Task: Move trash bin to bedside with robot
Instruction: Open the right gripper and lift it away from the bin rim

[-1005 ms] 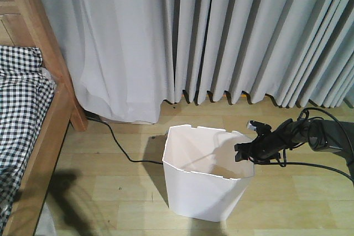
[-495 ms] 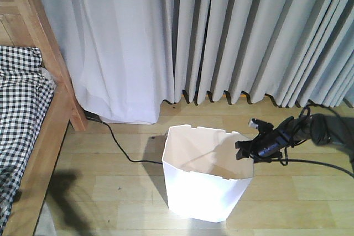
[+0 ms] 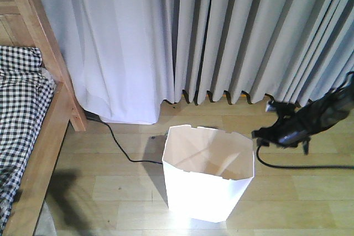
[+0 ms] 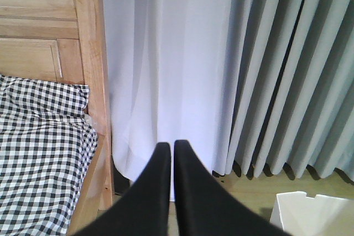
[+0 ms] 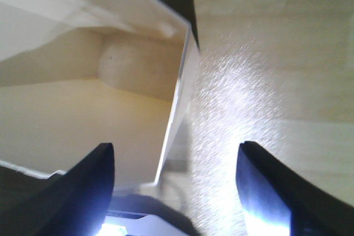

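Bed [image 3: 33, 131] at far left, wood frame w/ checked bedding. Left gripper [image 4: 168, 150] up in front of the curtain [image 3: 221, 31], fingers pressed together, nothing between them; bin's rim only at the lower right corner of its view. Bin [image 3: 207, 183] stands upright on the wood floor [image 3: 110, 186], center, well apart from the bed, black cable [image 3: 119, 147] on floor between them. Right gripper [image 3: 260, 135] just beside the bin's right rim, apart from it; fingers [image 5: 88, 183] spread wide, bin wall edge [image 5: 180, 109] seen between them, not pinched. Grey curtain fills the back wall.
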### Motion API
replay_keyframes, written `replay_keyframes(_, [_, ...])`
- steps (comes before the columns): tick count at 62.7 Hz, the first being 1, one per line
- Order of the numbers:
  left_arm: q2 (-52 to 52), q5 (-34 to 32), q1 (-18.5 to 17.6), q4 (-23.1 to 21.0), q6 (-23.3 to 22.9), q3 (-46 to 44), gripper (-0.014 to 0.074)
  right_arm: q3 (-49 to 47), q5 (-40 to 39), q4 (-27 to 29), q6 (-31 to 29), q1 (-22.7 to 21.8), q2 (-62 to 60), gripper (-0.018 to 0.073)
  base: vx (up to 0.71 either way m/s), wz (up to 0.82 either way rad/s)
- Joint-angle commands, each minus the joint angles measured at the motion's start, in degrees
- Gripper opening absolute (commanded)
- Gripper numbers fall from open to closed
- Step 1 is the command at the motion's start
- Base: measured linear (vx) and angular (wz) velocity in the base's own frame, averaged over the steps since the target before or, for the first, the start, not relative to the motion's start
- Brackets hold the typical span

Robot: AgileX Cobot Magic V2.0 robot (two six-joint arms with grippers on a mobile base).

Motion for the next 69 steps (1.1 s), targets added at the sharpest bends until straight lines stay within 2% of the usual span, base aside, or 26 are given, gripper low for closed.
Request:
replay_keyframes(1, [-0.81,-3.9,-0.01,-0.25,-0.32,1.07,-0.0006,4.2,-1.46,-0.8,-1.82,-0.16,-11.38,0.0469,0.0,0.0])
replay_keyframes(18, [-0.81,-3.9,-0.01,-0.25,-0.32,1.07,-0.0006,17.17,-1.81,-3.64,-1.82,-0.16,-36.84,0.0469,0.0,0.0])
replay_keyframes(32, [-0.81,-3.9,-0.01,-0.25,-0.32,1.07,-0.0006,26.29,-3.47,-3.39,-1.46,-0.16,-59.73,0.0469,0.0,0.0])
replay_keyframes(39, [-0.81,-3.9,-0.01,-0.25,-0.32,1.07,-0.0006,29.65,-3.24,-1.79,-0.77,-0.16,-70.09,0.0469,0.0,0.0])
replay_keyframes(47, [-0.81,-3.9,-0.01,-0.25,-0.32,1.07,-0.0006,32.83,-0.93,3.04,-0.54,-0.16,-80.57,0.0469,0.0,0.0])
replay_keyframes(61, [-0.81,-3.9,-0.01,-0.25,-0.32,1.07,-0.0006,37.71,4.89,2.31,-0.89,-0.16,-95.77,0.0469,0.0,0.0])
replay_keyframes(69, [-0.81,-3.9,-0.01,-0.25,-0.32,1.07,-0.0006,41.07,4.89,2.29,-1.42,-0.16,-104.76,0.0469,0.0,0.0])
